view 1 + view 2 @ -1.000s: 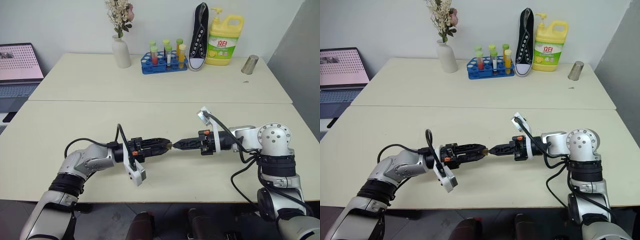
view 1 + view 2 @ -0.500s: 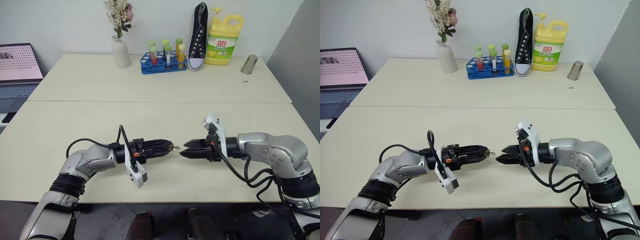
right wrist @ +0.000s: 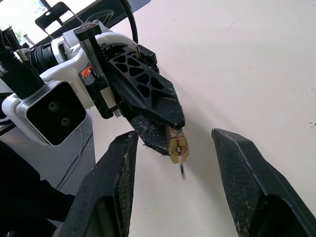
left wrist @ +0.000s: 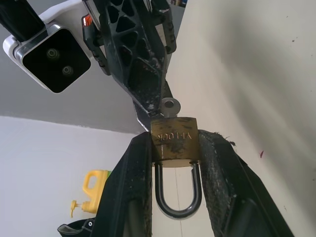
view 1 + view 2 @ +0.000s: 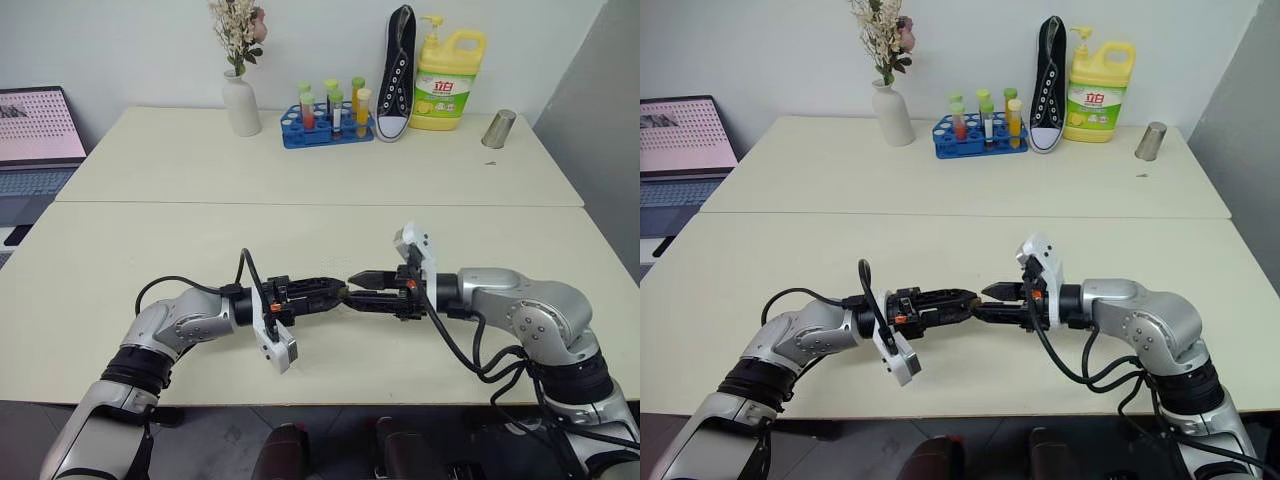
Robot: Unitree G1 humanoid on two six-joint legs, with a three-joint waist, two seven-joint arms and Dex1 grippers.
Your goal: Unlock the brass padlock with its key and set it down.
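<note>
At the far left edge, beside the tabletop (image 5: 120, 250), a laptop (image 5: 38, 135) shows a pink screen. Along the far edge of the tabletop stand a white vase of dried flowers (image 5: 241, 103), a blue rack of coloured test tubes (image 5: 327, 125), a black sneaker (image 5: 398, 75) propped upright, a yellow detergent bottle (image 5: 449, 80) and, toward the far right corner, a metal cup (image 5: 499, 129). Near the front edge, above the tabletop, the left gripper (image 5: 335, 291) points toward the right with its fingers (image 4: 136, 177) clamped on the brass padlock (image 4: 174, 142); in the left wrist view the padlock's body sits squeezed between the two fingers, its silvery shackle (image 4: 177, 195) looping back toward the wrist, and the key (image 4: 169, 106) sticks out of its outer end. Facing it from the right, the right gripper (image 5: 358, 290) points left with its fingers (image 3: 117, 187) apart, straddling the padlock and the key; in the right wrist view the key hangs in the gap between them, touching neither.
</note>
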